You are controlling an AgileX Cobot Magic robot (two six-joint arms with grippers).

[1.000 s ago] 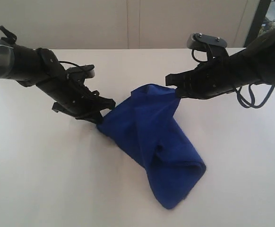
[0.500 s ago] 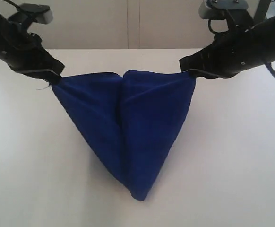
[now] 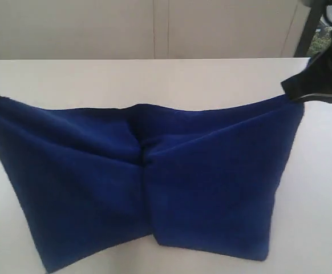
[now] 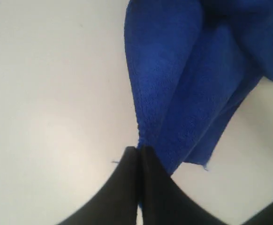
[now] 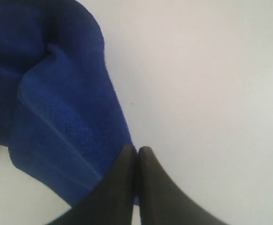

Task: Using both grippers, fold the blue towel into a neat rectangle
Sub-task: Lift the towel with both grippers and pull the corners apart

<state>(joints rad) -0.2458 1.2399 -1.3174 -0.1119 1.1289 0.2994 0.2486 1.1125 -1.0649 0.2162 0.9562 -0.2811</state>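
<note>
White table, pale wall.
A plain white table [image 3: 166, 80] runs across the view; behind it stands a beige panelled wall [image 3: 86, 28], with a dark slanted post [image 3: 303, 28] at its far-right end.

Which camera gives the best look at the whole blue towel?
The exterior view: the blue towel is spread wide, a crease down its middle. Each wrist view shows only one corner, pinched in the left gripper or right gripper.
</note>
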